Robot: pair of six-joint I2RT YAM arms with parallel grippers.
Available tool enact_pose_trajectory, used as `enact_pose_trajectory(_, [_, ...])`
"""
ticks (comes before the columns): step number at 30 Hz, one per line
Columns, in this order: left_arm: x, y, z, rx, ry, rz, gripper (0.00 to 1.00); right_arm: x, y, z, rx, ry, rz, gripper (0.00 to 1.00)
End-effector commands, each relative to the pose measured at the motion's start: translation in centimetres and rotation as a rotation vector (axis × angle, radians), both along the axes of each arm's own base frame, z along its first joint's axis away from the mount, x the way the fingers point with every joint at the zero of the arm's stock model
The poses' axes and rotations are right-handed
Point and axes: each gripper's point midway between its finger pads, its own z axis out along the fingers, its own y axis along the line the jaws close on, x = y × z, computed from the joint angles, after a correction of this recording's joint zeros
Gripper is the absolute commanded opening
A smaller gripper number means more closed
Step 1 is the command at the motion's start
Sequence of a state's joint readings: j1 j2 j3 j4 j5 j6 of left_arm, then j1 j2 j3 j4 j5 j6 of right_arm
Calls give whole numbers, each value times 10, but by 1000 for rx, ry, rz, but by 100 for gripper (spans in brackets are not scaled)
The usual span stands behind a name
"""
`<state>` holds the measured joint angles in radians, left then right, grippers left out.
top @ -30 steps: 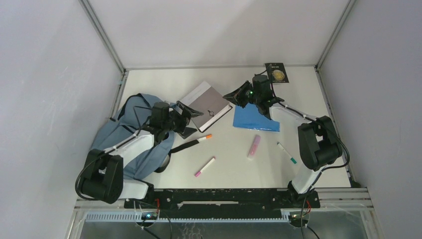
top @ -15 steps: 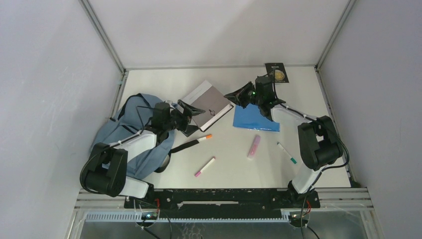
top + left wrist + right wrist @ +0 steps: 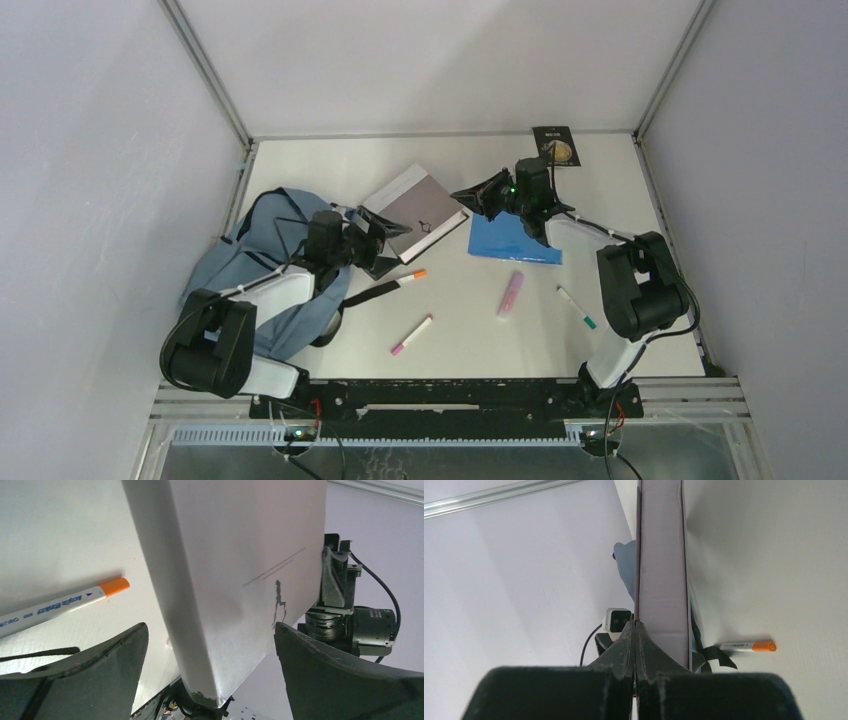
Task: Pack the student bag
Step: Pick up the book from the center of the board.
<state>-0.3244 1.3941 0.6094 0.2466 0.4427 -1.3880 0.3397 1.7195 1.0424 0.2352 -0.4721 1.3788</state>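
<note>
The blue-grey student bag [image 3: 245,270] lies at the left, under my left arm; a bit of it shows in the right wrist view [image 3: 625,565]. A grey book [image 3: 418,208] sits tilted between my grippers. My left gripper [image 3: 388,245] is open, its jaws either side of the book's near corner [image 3: 220,630], not touching it. My right gripper [image 3: 465,195] is shut on the thin edge of the book's cover [image 3: 661,570] at its far right side, fingertips [image 3: 644,640] pressed together.
A bright blue folder [image 3: 515,240] lies under the right arm. An orange-capped marker [image 3: 408,278], a pink-tipped marker [image 3: 412,334], a pink stick [image 3: 511,294] and a green-tipped marker [image 3: 577,307] lie on the table. A black card [image 3: 556,148] sits at the back.
My left gripper has barely moved, keeping its open jaws around the book's corner. My right gripper has shifted only slightly and stays shut on the book.
</note>
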Motion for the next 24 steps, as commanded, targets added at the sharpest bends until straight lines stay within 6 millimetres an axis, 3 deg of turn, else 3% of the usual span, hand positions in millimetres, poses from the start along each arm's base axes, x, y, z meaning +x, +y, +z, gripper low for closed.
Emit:
enact_pose_trajectory(1, [-4, -1, 7, -11, -45, -1, 100, 9, -4, 15, 38, -43, -19, 0])
enact_pose_trajectory(7, [-3, -3, 7, -32, -43, 1, 100, 9, -4, 12, 57, -33, -19, 0])
enact_pose_trajectory(17, [21, -17, 14, -98, -93, 8, 100, 2, 8, 6, 63, -9, 11, 0])
enact_pose_trajectory(24, [30, -19, 38, -137, -164, 18, 97, -7, 9, -3, 51, 5, 18, 0])
